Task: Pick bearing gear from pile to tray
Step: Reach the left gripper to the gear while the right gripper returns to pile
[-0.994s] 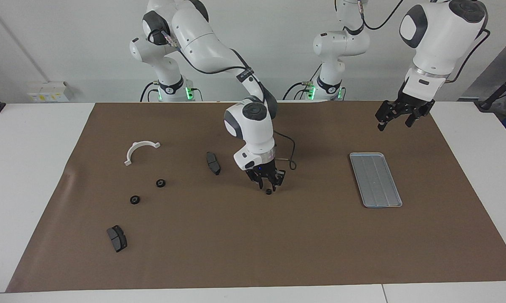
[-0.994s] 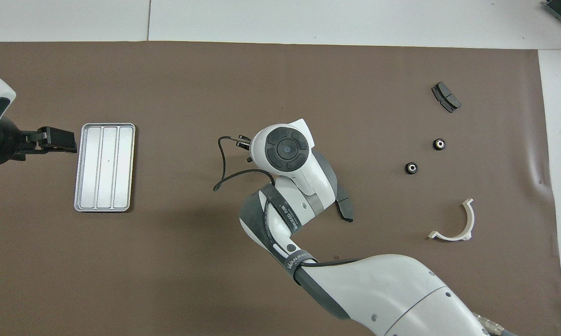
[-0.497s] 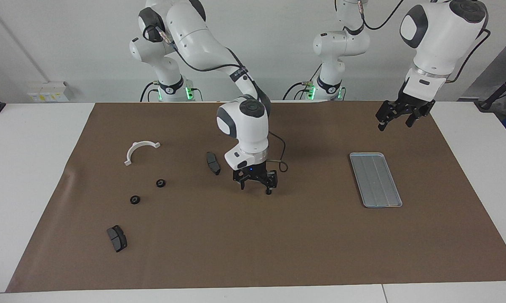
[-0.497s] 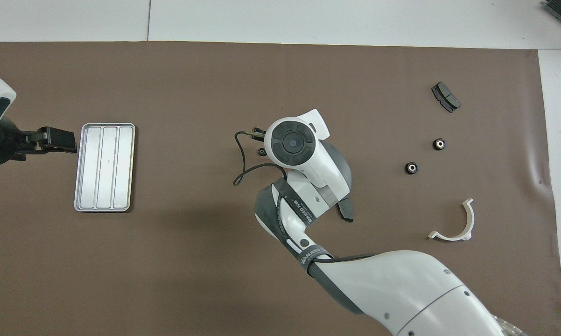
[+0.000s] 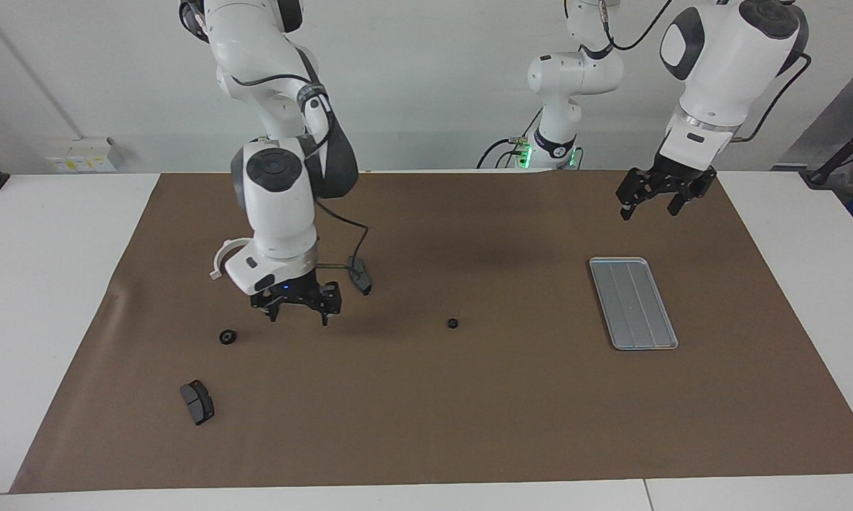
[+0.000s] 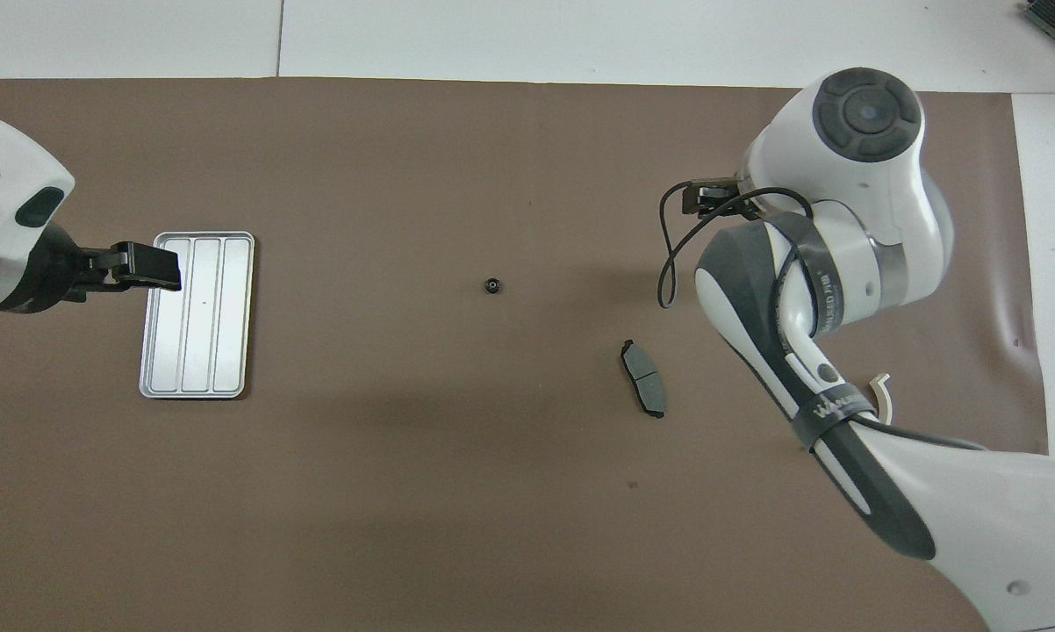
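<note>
Brown mat covers the worktop (image 5: 426,426). My right gripper (image 5: 296,306) hangs spread and empty over the pile end, near 1 gear (image 5: 228,336). Another gear (image 5: 453,323) sits alone mid-mat, well apart from the tray (image 5: 632,303). Left gripper (image 5: 657,193) waits spread and empty, raised near the tray.

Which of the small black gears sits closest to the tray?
The lone gear mid-mat, between the brake pad and the tray; the other visible gear lies near the right gripper.
</note>
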Available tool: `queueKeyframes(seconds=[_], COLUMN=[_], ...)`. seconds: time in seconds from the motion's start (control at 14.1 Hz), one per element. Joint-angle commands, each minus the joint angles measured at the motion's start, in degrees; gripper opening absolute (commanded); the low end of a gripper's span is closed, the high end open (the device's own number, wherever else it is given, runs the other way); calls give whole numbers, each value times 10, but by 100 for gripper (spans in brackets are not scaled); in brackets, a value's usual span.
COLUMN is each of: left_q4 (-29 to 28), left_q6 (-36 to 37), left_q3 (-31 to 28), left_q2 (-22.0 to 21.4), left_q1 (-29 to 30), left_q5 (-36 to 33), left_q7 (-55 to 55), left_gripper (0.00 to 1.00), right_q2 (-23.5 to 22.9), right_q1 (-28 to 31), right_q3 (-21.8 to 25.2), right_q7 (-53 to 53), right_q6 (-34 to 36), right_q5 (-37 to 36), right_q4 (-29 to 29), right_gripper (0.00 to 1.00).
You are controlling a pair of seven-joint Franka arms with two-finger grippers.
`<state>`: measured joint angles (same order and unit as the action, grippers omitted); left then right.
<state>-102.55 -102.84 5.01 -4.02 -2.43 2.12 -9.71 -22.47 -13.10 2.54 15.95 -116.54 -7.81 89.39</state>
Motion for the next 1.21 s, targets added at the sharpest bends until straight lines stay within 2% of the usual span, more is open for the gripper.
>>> queueKeyframes(seconds=[0.0,0.14,0.28,0.43,0.57,0.71,0.92,1.14], left_q4=[8,38,87,121,129,187,261,292], left_q6=[-15,-17,-18,-21,-25,-18,-25,-36], left_q3=[-5,-5,-6,-6,-6,-9,-12,-12], left_q2=[23,61,123,159,179,238,316,362], left_q1=[-34,-68,-106,-125,-135,-168,-201,-221], left_q5=[9,6,3,-4,-4,-12,-20,-36], left_q7=[-27,-66,-125,-144,-144,-154,-214,-239], left_gripper=[100,100,100,100,100,100,100,100], right_q2=[15,22,34,33,24,16,7,-9], right_q1=[53,88,121,142,153,153,171,171], right_q3=[-12,-12,-12,-13,-13,-12,-12,-12], right_q7=[-75,-143,-224,-259,-271,-305,-341,-341], right_q6=[-5,-19,-64,-101,-127,-144,-172,-200], right_q5=[33,51,53,53,67,110,112,112], right_q4=[40,78,134,171,182,184,202,205], right_gripper=[100,100,100,100,100,100,100,100])
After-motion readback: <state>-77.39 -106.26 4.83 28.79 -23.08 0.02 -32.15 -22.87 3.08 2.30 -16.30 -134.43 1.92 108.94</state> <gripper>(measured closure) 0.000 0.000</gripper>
